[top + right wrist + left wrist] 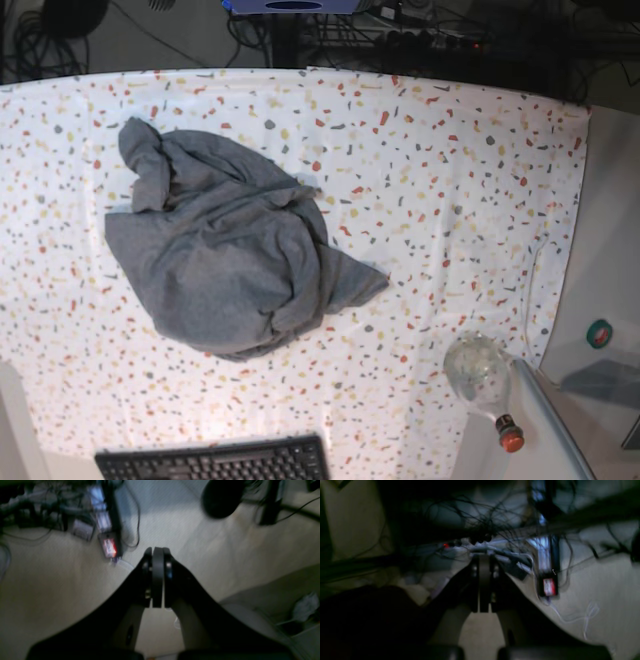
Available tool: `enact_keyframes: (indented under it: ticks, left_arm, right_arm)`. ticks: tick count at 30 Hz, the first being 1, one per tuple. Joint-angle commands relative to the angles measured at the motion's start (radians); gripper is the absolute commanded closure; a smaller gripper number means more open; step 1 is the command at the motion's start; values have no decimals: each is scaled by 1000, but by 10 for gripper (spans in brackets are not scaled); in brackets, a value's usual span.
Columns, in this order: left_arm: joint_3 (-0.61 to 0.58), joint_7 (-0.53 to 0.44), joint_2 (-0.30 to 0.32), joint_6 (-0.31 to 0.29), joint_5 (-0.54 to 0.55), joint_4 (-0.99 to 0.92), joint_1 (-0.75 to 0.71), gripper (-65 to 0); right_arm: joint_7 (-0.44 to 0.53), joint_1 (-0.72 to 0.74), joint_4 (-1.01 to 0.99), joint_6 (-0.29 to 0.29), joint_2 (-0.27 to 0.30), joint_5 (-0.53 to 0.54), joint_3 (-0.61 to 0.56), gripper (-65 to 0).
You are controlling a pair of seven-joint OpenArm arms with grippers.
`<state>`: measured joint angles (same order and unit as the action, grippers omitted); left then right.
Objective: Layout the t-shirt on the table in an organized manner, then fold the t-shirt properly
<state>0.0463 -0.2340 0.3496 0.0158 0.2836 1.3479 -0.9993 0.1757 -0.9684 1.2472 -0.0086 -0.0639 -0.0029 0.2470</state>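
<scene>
The grey t-shirt (225,255) lies crumpled in a heap on the left half of the speckled table (450,180), with one corner pointing right. Neither arm shows in the base view. In the left wrist view my left gripper (483,585) is shut with nothing between its fingers, facing a dim floor strewn with cables. My right gripper (157,577) is likewise shut and empty, hanging over pale carpet. Neither wrist view shows the t-shirt or the table.
A clear plastic bottle (482,380) with a red cap lies at the table's front right corner. A black keyboard (215,460) sits at the front edge. A plain grey side surface (610,300) borders the right. Cables and power strips (110,545) lie on the floor.
</scene>
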Motion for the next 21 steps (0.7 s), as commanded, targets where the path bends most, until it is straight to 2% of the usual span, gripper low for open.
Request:
enact_keyframes:
  ticks: [1,4,7,11,14,15,17,18,19,21]
  left_arm:
    - [11,-34,18,-10,18,71,-25,0]
    - [51,-34,26,-10,53,236,-83,0]
    - [82,-34,22,-10,59,390,-114,0]
    - [99,-23,22,-10,62,529,-88,0]
    - [103,-21,21,-10,64,543,-36,0]
    - [103,-21,21,-9,65,543,-19,0]
    - [105,-18,19,-9,65,542,13,0]
    - [103,2,19,-9,67,543,30,-26]
    - [103,28,19,-9,84,546,47,-166]
    - [103,81,19,-9,147,546,86,-377]
  right_arm:
    - [31,-27,68,-1,-1,5,12,0]
    - [11,-50,254,-1,-14,5,33,0]
    - [-63,-50,437,0,-17,5,30,0]
    - [-229,44,642,3,-20,5,24,0]
    - [-373,153,731,3,-20,5,-2,0]
    - [-422,185,748,3,-20,4,-22,-26]
    - [-497,253,756,3,-14,4,-64,-212]
    - [-529,296,754,3,-12,2,-88,-305]
    - [-555,335,747,3,-11,1,-110,-374]
    - [-574,415,728,3,-9,1,-133,-408]
